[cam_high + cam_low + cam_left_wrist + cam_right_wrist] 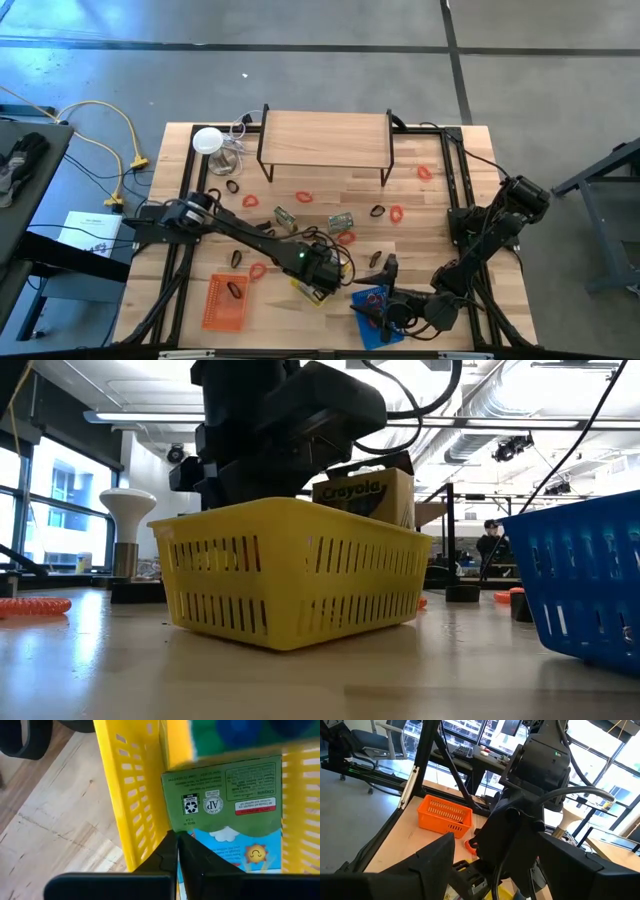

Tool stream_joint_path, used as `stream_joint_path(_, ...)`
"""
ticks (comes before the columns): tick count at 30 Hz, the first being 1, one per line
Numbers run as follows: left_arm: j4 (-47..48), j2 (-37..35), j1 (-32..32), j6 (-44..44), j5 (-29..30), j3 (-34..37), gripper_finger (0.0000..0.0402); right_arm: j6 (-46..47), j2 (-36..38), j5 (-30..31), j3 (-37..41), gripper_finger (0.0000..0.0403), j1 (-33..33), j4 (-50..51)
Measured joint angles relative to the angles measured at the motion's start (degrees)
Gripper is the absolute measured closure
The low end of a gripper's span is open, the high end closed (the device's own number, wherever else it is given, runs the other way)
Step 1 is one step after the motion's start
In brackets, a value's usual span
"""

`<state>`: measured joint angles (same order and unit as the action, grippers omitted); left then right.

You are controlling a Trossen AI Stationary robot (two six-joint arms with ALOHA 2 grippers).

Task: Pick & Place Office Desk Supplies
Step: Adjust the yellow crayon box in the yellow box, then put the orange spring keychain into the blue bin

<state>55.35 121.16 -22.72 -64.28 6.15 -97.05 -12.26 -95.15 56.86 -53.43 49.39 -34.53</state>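
My left gripper (177, 840) is shut and points down into the yellow basket (312, 290), at the edge of a green crayon box (225, 785) that stands tilted inside it (365, 495). Nothing shows between its fingers. My right gripper (502, 867) is open and level above the blue basket (368, 305), facing the left arm. Red rubber bands (304, 197) (397, 213), small black clip pieces (377, 211) (237, 258) and green-and-silver packets (342, 221) (285, 215) lie flat on the wooden table. My left gripper's shut fingertips (172, 845) stand right at the side edge of the crayon box (187, 832), coming from above. Whether they touch the box, I cannot tell.
An orange basket (225, 302) sits near the front left. A wooden shelf on black legs (325, 140) stands at the far side, with a white round disc (207, 140) and clear wiring to its left. Black frame rails (455, 190) run along both table sides.
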Motion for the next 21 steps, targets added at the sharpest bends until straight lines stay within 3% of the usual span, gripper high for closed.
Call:
stream_joint_path(8, 0.20, -5.14, -1.22, -0.45, 2.14, 0.15, 0.0401, 0.01, 0.00, -0.01, 0.00, 0.0135, 0.00, 0.01)
stream_joint_path(21, -0.30, -5.15, -1.44, 2.44, 1.73, 0.04, 0.0401, 0.29, 0.00, -0.02, 0.00, 0.0135, 0.00, 0.05)
